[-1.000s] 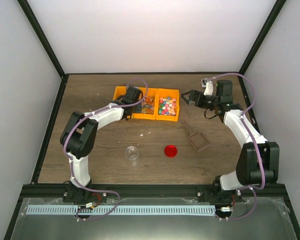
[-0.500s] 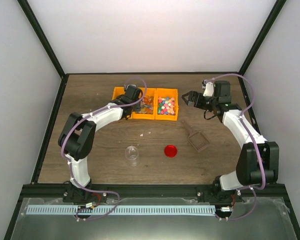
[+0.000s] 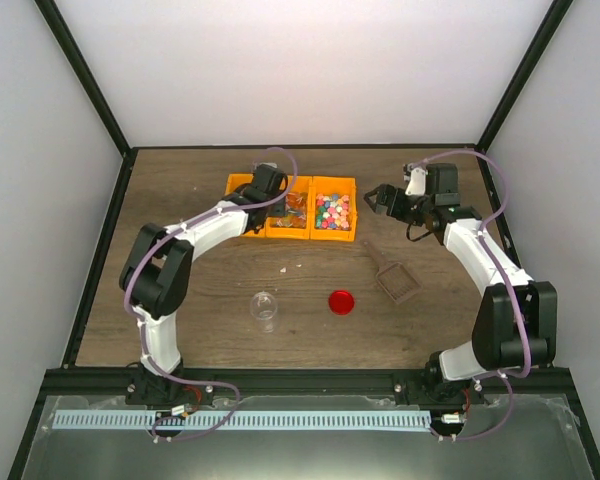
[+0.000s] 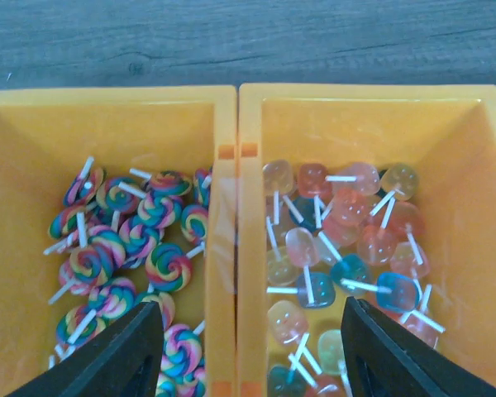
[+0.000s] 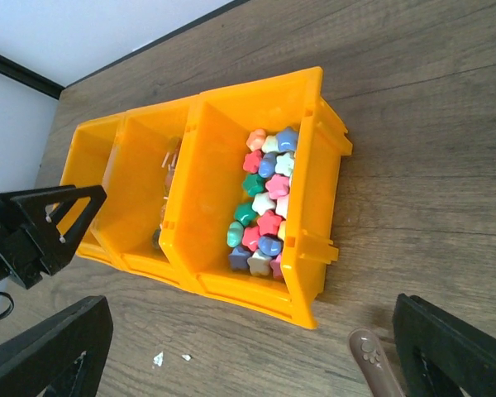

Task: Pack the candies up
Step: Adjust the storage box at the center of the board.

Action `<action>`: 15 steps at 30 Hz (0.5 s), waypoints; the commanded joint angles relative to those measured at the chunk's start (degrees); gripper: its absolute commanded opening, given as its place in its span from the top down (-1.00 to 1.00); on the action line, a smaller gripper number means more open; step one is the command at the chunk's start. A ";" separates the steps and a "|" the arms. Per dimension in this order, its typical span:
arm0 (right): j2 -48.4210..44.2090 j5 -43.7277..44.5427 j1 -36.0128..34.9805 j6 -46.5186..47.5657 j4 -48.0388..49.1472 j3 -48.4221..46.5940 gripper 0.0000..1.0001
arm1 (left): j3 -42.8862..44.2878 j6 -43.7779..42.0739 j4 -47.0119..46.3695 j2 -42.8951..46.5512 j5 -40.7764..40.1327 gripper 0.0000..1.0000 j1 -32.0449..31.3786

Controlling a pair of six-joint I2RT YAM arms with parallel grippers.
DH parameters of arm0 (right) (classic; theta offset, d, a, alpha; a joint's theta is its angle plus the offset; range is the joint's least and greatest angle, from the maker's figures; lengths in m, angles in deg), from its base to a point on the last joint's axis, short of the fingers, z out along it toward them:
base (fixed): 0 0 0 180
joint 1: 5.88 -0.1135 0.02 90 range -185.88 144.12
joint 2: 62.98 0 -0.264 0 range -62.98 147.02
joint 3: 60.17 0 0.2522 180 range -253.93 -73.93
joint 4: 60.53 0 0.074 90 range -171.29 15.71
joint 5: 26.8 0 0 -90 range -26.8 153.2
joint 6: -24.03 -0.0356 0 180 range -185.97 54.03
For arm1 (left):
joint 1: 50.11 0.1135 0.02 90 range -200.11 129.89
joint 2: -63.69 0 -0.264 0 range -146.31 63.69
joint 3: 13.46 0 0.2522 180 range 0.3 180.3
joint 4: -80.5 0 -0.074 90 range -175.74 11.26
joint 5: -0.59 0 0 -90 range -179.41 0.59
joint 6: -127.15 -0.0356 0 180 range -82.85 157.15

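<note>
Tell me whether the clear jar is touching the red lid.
Apart. The top external view shows the clear jar and the red lid sitting separately, with a bare strip of table between them.

The wooden table (image 3: 200,290) carries three orange bins (image 3: 336,238), clear jar (image 3: 264,308), red lid (image 3: 341,301), brown scoop (image 3: 396,283).
</note>
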 commanded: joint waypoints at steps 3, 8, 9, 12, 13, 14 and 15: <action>0.56 0.59 -0.63 -0.51 -1.33 -2.14 -0.78 | 3.03 -3.84 1.29 -3.66 3.93 -0.04 0.98; 1.33 1.71 -0.63 -0.29 -2.65 -2.52 -0.68 | 2.65 -4.46 1.06 -4.59 7.13 0.23 2.45; 1.39 1.88 -0.61 -0.26 -2.71 -2.50 -0.66 | 2.70 -4.72 1.14 -4.90 7.52 0.26 2.57; 1.27 2.39 -0.63 -0.48 -2.72 -2.35 -0.61 | 2.98 -5.14 1.24 -5.79 8.52 0.44 2.80; 1.27 2.55 -0.63 -0.62 -2.63 -2.25 -0.59 | 3.18 -5.16 1.38 -6.03 8.66 0.50 2.86; 1.22 2.57 -0.63 -0.62 -2.61 -2.08 -0.57 | 3.55 -5.20 1.51 -6.34 8.83 0.54 2.89; 1.22 2.70 -0.63 -0.74 -2.53 -1.98 -0.56 | 3.79 -5.17 1.62 -6.62 9.01 0.57 2.86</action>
